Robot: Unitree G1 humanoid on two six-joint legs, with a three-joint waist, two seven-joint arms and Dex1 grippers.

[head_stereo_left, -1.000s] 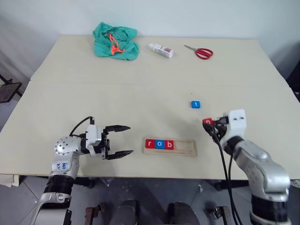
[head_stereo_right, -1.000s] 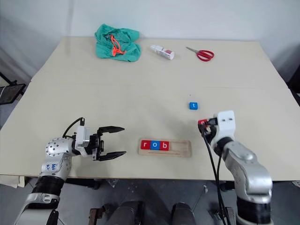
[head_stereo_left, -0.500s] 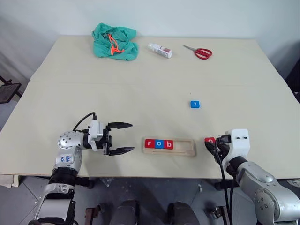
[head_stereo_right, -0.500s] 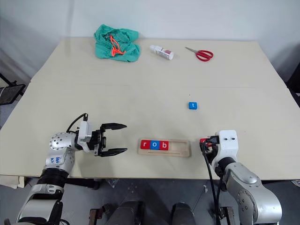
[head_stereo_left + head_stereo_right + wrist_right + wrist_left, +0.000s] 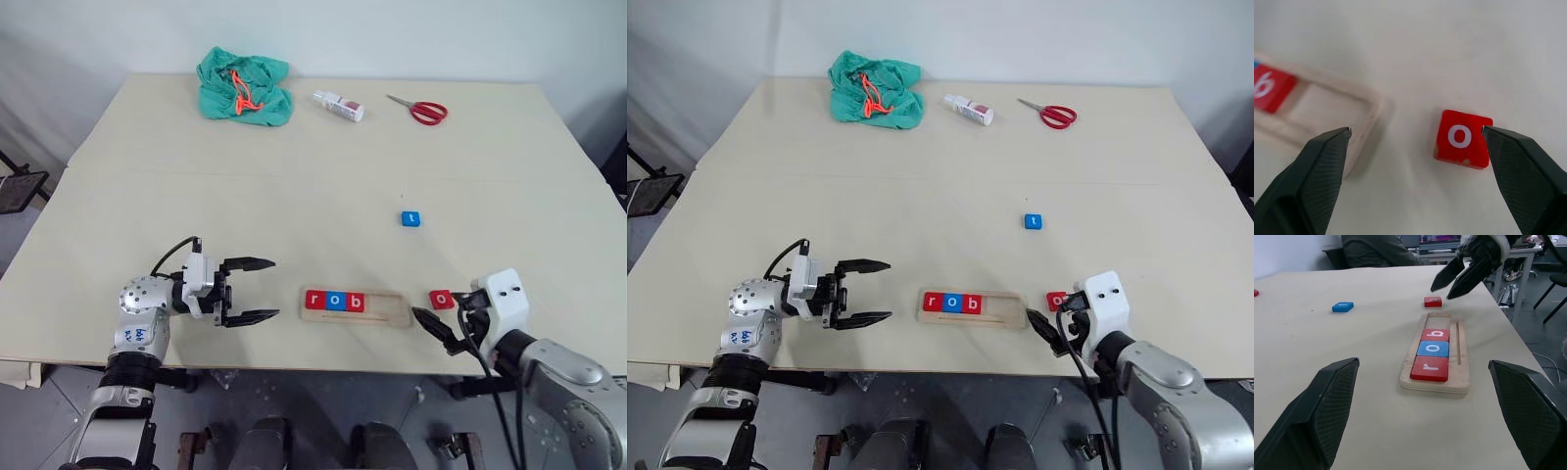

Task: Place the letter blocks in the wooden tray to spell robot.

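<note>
The wooden tray lies near the table's front edge and holds three letter blocks: red r, blue o and red b. Its right end is bare. A red o block lies flat on the table just right of the tray. Farther back sits a blue t block. My right gripper hovers open just in front of the red o block, with nothing in it. In the right wrist view the o block sits near one finger. My left gripper is open, level, left of the tray and pointing at it.
At the table's far side lie a green cloth, a small white bottle and red-handled scissors. Both grippers sit close to the front table edge.
My right gripper carried the red o block back toward the front edge, then opened. The block now lies on the table right of the tray. My left gripper stayed put.
</note>
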